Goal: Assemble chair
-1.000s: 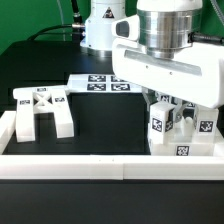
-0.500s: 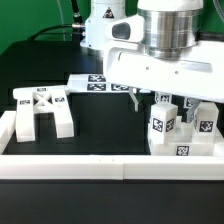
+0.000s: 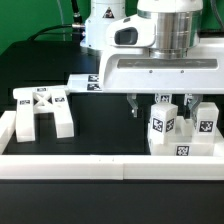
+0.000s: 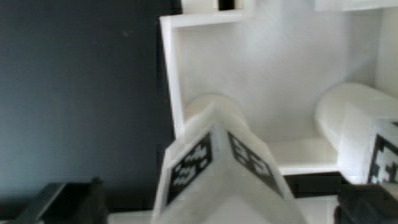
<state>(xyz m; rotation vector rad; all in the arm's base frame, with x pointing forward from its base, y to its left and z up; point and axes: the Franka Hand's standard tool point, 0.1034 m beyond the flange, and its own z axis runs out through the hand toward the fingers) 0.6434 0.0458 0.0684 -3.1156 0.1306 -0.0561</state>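
White plastic, tagged in black: the chair's seat block [image 3: 185, 150] sits on the black worktop [image 3: 105, 125] at the exterior view's right, against the front rail [image 3: 90, 165], with upright legs [image 3: 157, 125] on it. The cross-braced frame [image 3: 40, 108] lies well apart (exterior view's left). The hand [image 3: 147, 105] hangs just above the legs, fingers wide and empty.

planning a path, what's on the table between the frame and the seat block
just bare table between frame and seat block, shown in exterior view
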